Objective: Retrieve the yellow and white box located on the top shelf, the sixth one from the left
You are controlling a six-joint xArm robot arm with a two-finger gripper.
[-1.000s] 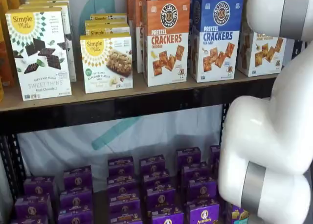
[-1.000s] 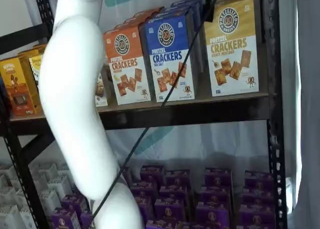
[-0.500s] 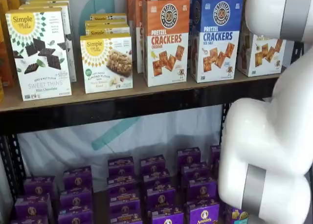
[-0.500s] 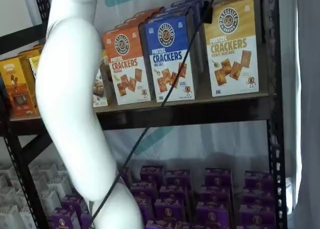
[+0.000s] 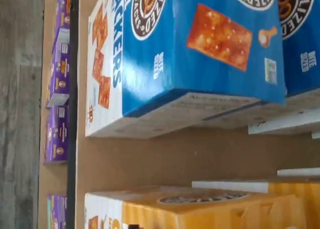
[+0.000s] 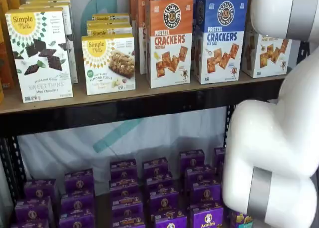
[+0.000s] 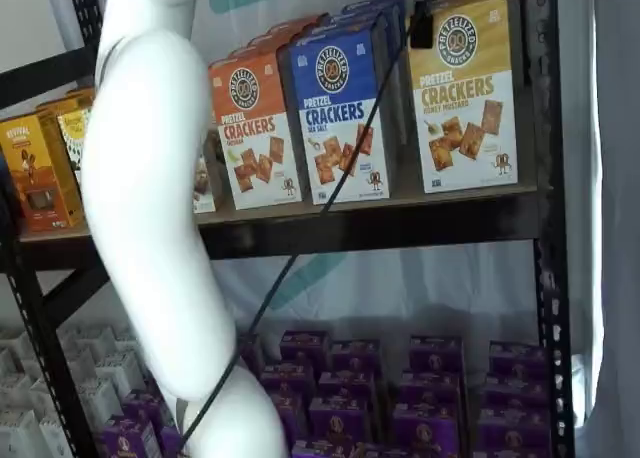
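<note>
**One yellow and white box (image 7: pixel 462 98) upright on the top shelf (image 7: pixel 400 223), pincer spread and empty**

We see the tall cardboard cracker box, mustard-yellow above and white below with square brown crackers printed on it, standing at the right end of the long tan wooden board with its thick dark front rail. In a shelf view (image 6: pixel 266 56) the robot's white arm (image 6: pixel 279 138) covers the box's upper part, and only its white lower face shows. Just beside it on its left stands a blue-topped cardboard cracker box (image 7: pixel 340 113), and left of that an orange-topped one (image 7: pixel 255 128). A narrow strip of bare board shows between the blue box and the yellow one in the wrist view, where the blue box (image 5: pixel 200 44) fills much of the picture and the yellow box's top (image 5: pixel 200 209) lies at one edge.

We make out the gripper (image 7: pixel 422 23) only as a black finger hanging from the upper edge of a shelf view, in front of the gap between the blue and yellow boxes, with a thin black cable (image 7: pixel 300 248) running down from it. Its jaws stand fully apart and nothing is in them; the yellow box rests on the board, untouched.

Many small purple cardboard boxes (image 6: pixel 159 188) stand in rows on the lower level.
</note>
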